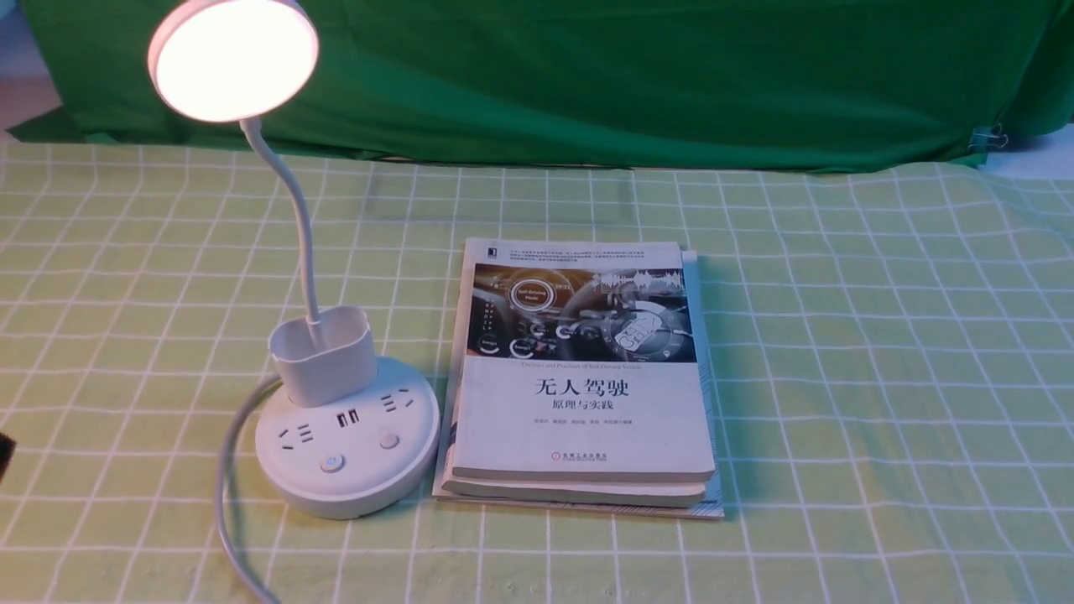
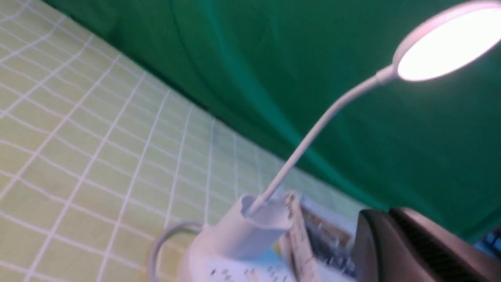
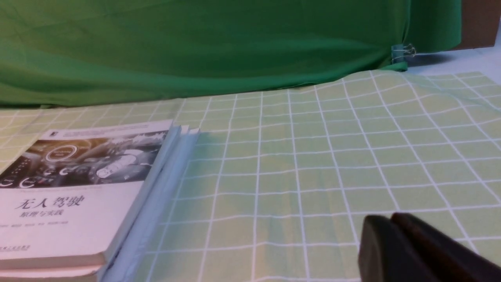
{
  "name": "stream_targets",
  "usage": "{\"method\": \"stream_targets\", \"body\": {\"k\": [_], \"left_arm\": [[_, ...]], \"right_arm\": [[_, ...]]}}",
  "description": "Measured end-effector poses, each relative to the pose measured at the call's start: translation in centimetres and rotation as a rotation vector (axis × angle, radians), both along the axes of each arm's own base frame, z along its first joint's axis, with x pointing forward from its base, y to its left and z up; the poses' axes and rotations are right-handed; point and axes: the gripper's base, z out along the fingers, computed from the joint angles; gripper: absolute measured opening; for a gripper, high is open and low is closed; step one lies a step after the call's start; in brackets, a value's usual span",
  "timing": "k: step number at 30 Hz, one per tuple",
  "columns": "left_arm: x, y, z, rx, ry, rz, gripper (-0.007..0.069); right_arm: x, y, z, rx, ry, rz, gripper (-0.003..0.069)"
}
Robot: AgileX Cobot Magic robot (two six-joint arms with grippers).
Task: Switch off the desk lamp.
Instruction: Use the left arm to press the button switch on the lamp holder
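On the robot's left side of the green-and-white checked cloth (image 1: 881, 377), the white desk lamp with a round disc head (image 1: 235, 60) stands lit, just beside a stack of paperback books (image 1: 579, 377). The black left gripper (image 2: 385, 229) and black right gripper (image 3: 391, 223) are both clenched, grasping nothing.
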Motion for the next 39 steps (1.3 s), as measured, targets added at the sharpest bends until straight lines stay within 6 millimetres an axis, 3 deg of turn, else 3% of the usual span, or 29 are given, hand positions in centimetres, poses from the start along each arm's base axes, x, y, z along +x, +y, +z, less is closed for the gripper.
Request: {"method": "stream_targets", "body": {"k": [3,6,13,19,26,31,39], "left_arm": [[1.2,-0.4,1.4,0.124,0.177,-0.067,0.0002],[4.6,-0.9,2.4,0.303,0.473,-0.203,0.0002],[11.0,-2.4,0.4,0.437,0.801,-0.419,0.0002],[15.5,-7.4,-1.4,0.57,0.995,-0.669,0.0002],[20.0,-12.6,-2.6,0.725,1.071,-0.807,0.0002],[22.4,-13.6,-3.3,0.764,1.081,-0.806,0.0002],[25.1,-13.6,-5.5,0.788,1.139,-0.769,0.0002]], "right_arm": [[0.0,0.0,0.0,0.0,0.0,0.0,0.0029],[0.0,0.0,0.0,-0.001,0.0,0.0,0.0029],[0.0,0.0,0.0,0.0,-0.001,0.0,0.0029],[0.0,0.0,0.0,0.001,-0.001,0.0,0.0029],[0.0,0.0,0.0,0.001,-0.001,0.0,0.0029],[0.0,0.0,0.0,0.001,-0.001,0.0,0.0029],[0.0,0.0,0.0,0.0,-0.001,0.0,0.0029]]}}
